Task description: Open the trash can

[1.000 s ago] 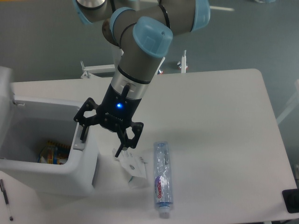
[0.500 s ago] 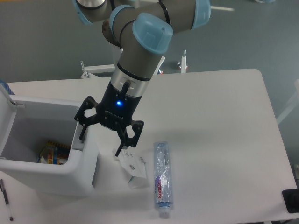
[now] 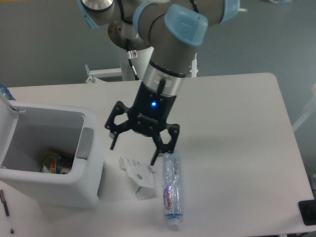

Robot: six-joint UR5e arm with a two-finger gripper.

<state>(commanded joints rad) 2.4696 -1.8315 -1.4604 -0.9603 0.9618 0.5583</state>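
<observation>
The white trash can stands at the left of the table with its lid swung up at the far left edge. Its inside shows, with colourful packets at the bottom. The grey push-button tab sits on the right rim. My gripper is open and empty, hovering above the table to the right of the can, apart from it.
A white crumpled packet lies on the table below the gripper. A clear plastic bottle lies beside it to the right. A pen lies at the lower left. A black object sits at the lower right edge.
My gripper has moved right, away from the trash can's grey tab, and now hangs over the packet and bottle. The lid has stayed up.
</observation>
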